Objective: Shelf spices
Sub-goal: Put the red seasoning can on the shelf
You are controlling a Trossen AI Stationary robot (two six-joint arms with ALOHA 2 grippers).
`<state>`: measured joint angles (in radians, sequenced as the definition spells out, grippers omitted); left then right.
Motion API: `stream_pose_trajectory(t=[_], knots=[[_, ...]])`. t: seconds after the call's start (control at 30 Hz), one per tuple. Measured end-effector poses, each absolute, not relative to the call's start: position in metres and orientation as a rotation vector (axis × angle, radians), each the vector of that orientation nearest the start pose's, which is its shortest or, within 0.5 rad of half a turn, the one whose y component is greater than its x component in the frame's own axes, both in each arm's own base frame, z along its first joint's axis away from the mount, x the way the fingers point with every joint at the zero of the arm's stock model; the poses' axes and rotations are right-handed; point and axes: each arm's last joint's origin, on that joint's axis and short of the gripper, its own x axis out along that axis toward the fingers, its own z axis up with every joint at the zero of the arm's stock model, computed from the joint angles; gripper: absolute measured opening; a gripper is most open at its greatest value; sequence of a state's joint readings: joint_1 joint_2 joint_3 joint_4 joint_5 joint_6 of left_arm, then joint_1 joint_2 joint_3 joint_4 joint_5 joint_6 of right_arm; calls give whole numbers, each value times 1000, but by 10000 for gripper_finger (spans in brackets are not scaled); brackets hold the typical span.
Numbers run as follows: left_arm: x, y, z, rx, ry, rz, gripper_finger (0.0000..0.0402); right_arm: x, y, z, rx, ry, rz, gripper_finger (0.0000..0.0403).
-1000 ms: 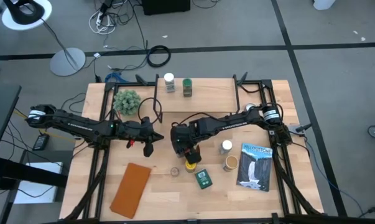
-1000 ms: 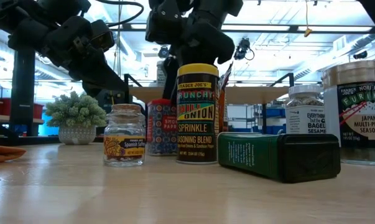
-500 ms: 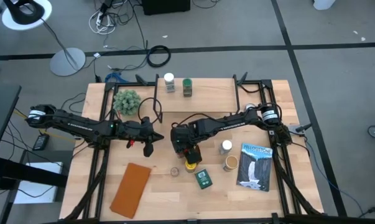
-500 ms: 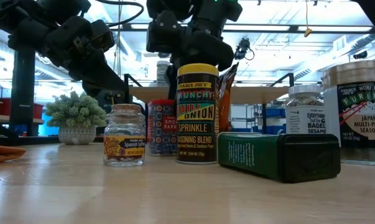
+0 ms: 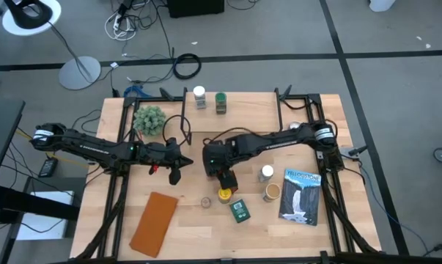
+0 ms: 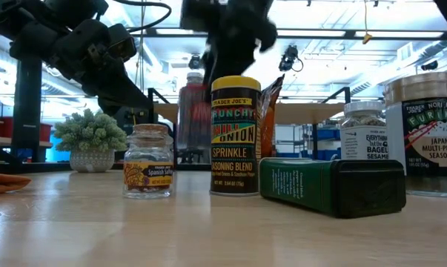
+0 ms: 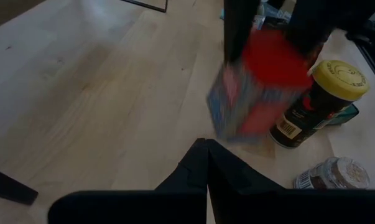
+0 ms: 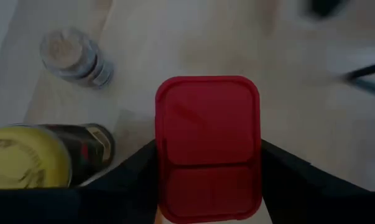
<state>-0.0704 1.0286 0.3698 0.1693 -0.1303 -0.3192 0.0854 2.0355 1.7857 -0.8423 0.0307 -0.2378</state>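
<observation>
Overhead, one pale wood counter (image 5: 206, 238) carries one blue-and-white book (image 5: 301, 195), one flat brown pad (image 5: 154, 222) and one light plank shelf (image 5: 246, 105) on thin black legs, bearing two jars. Right gripper (image 8: 207, 180) jaws clamp one red-lidded rectangular box (image 8: 208, 146), lifted off the counter beside one yellow-lidded cylindrical jar (image 5: 225, 194). Nearby lie one dark green tin (image 5: 240, 211) and one small glass jar (image 5: 205, 201). Left gripper (image 7: 206, 163) jaws sit pressed together, mid-counter.
</observation>
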Motion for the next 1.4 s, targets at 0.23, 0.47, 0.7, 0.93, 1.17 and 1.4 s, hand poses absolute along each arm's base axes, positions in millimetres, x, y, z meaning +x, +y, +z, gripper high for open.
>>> stream_pose_trajectory(t=[0.23,0.47,0.7,0.93,1.17,1.4], knots=[[199,-10,182,-264,472,136,5,398,16,326,-273,1016,105,217],[199,-10,182,-264,469,137,5,341,-28,382,-251,999,-48,217],[199,-10,182,-264,468,137,5,305,-94,399,-245,1027,-195,217],[199,-10,182,-264,468,137,5,283,-158,383,-199,1177,-271,217],[200,-10,183,-264,464,139,5,252,-202,382,-10,1126,-258,217],[202,-10,187,-266,411,148,5,232,-222,369,73,1153,-255,217]])
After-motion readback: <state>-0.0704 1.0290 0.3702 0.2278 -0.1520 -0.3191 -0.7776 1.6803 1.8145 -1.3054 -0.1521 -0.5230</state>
